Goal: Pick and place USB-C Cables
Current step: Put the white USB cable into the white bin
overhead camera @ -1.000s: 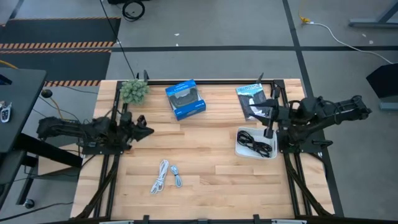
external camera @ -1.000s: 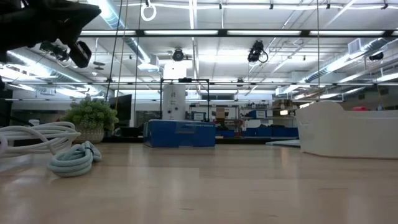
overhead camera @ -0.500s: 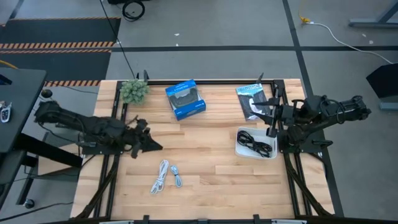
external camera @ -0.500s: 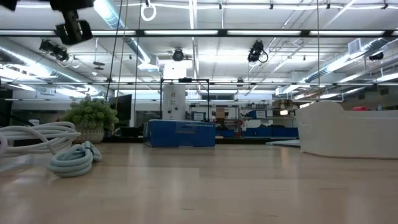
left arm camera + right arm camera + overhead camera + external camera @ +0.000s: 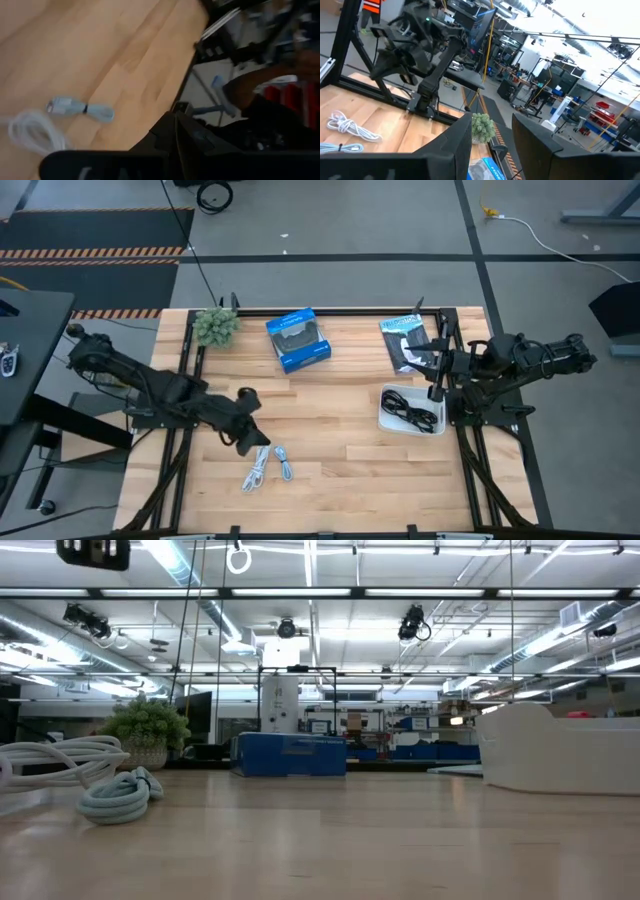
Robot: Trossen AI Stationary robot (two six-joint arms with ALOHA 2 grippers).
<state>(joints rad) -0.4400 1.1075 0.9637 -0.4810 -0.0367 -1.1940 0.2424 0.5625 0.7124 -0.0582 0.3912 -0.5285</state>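
Two black USB-C Cables (image 5: pixel 411 412) lie tangled in a white bin (image 5: pixel 390 418) near the counter's (image 5: pixel 340 410) right edge, a detail only the overhead camera gives; from counter height the bin (image 5: pixel 560 750) shows just its wall. The white cable (image 5: pixel 257 463) and the pale blue-grey cable (image 5: pixel 284 464) rest side by side, apart, on the bare wood near the front. The low view shows them as a loose white coil (image 5: pixel 55 762) and a tighter pale bundle (image 5: pixel 118 795) tied at the middle.

The left gripper (image 5: pixel 248 437) hangs just beside the white cable; its fingers are together. Its wrist camera sees the blue-grey bundle (image 5: pixel 80 108) and white loops (image 5: pixel 30 132) on the wood. The right gripper (image 5: pixel 436 376) sits over the bin's back edge, fingers (image 5: pixel 452 137) spread apart and empty. A blue box (image 5: pixel 298 339), a small plant (image 5: pixel 215 326) and a black packet (image 5: pixel 406 340) line the back.
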